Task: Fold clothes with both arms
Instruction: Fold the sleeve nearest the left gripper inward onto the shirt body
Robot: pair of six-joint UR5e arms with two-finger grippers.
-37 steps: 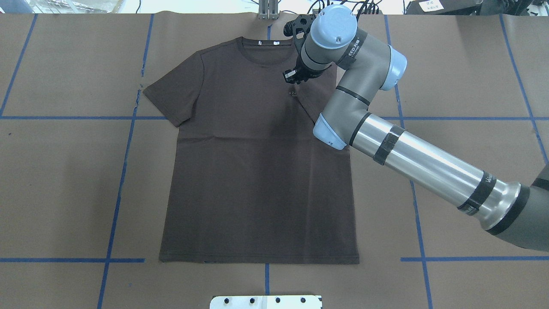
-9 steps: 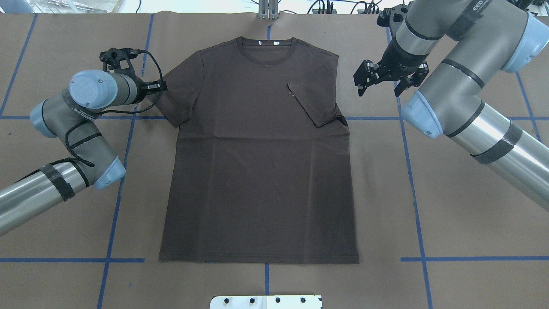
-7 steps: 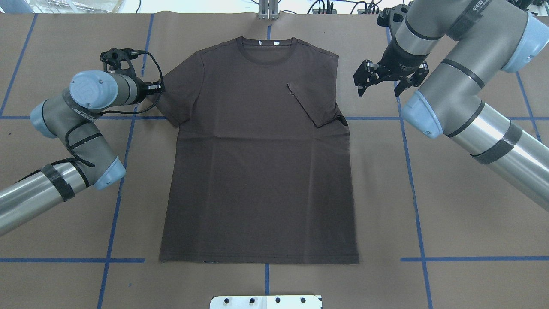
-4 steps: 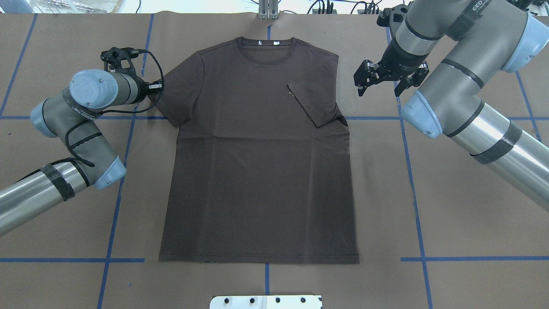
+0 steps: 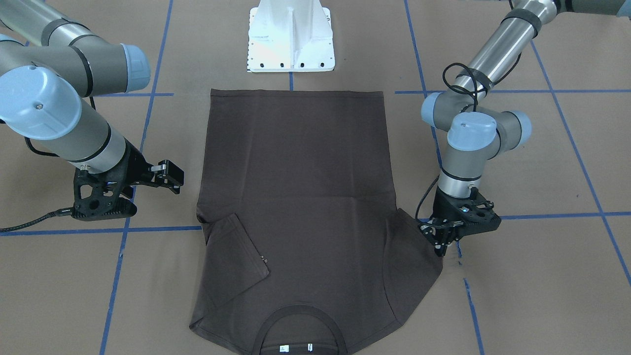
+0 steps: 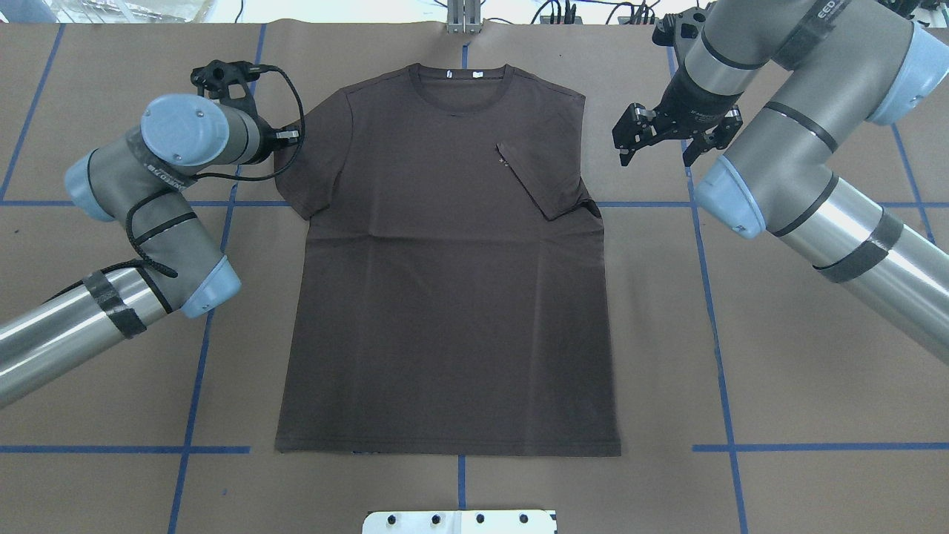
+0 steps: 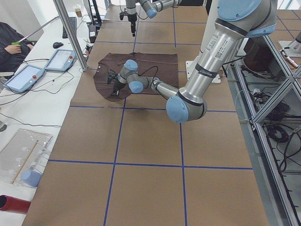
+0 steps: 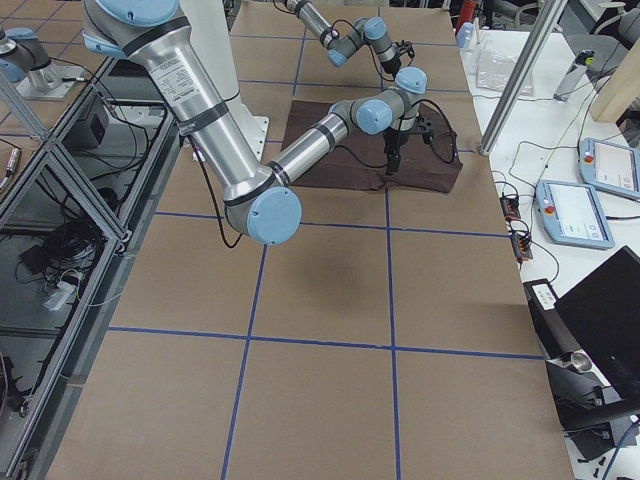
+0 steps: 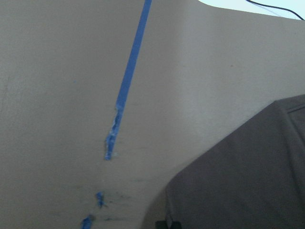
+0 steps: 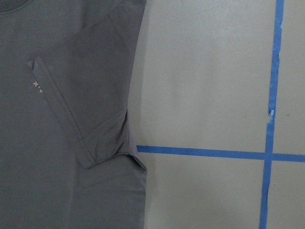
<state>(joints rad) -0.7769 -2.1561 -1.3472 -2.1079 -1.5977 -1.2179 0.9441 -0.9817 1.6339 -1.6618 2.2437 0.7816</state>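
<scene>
Black left hand (image 5: 440,241) on T-shirt sleeve (image 5: 413,264)

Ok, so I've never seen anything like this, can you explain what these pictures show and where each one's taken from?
Two robot arms work at a paper-covered table marked with blue tape. A brown shirt lies flat on it. Two pictures look down from above, one from behind the robot and one facing it. Two look along the table from its ends, and two come from cameras on the wrists. One sleeve is folded inward. The left end effector appears to pinch the other sleeve. The right end effector hangs open over bare table, holding nothing.
</scene>
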